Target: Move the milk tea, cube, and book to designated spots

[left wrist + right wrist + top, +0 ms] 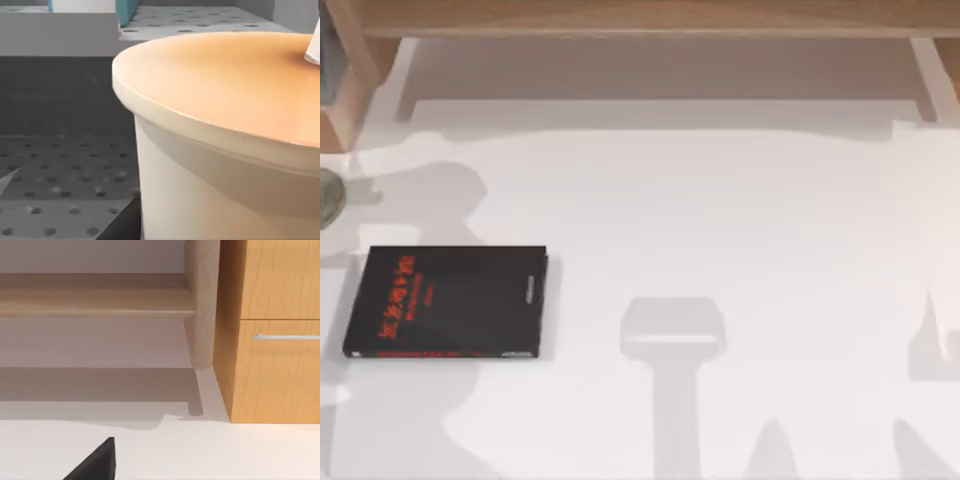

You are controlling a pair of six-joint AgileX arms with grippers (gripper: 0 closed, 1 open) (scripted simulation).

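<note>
Closing on the milk tea, your left end effector's fingers can't be told apart or together; next, grip and lift.

The milk tea is a white cup, upright, with a flat tan-orange lid, seen close in the left wrist view. A light-blue book stands behind it.

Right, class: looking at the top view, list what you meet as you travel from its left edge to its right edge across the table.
Round grey object at the left edge → black book with red lettering → bare white table, crossed by shadows, as far as the right edge.
</note>
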